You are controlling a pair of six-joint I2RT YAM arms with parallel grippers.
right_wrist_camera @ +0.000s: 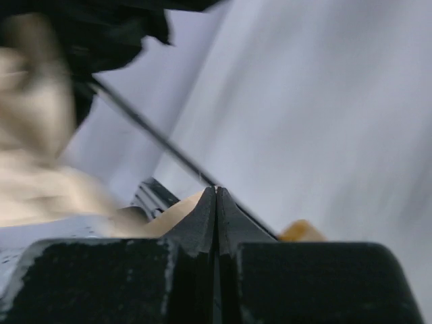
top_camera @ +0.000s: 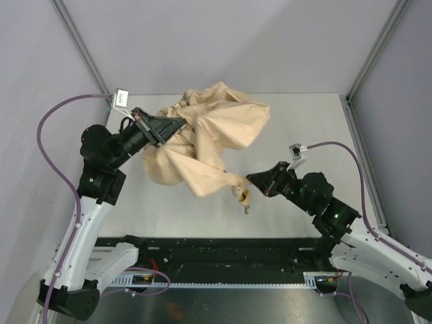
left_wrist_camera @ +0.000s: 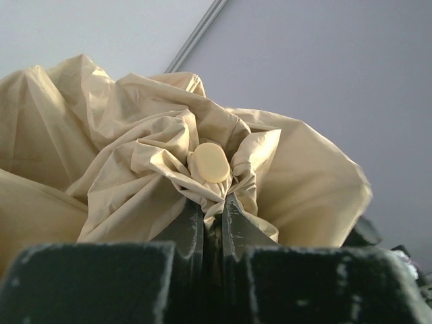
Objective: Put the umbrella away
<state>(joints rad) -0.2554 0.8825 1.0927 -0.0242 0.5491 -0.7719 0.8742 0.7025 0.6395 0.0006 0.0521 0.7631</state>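
Observation:
The umbrella is a crumpled beige canopy held above the table between both arms. My left gripper is shut on the bunched fabric at the canopy's top. In the left wrist view the fabric is pinched between the fingers just below a round cream cap, at my left gripper. The small tan handle hangs low at the canopy's near end. My right gripper is just right of it, jaws fully shut with nothing seen between them. In the right wrist view the thin black shaft passes behind the right gripper.
The white table is bounded by grey walls and metal frame posts. A black rail runs along the near edge between the arm bases. Purple cables loop beside each arm.

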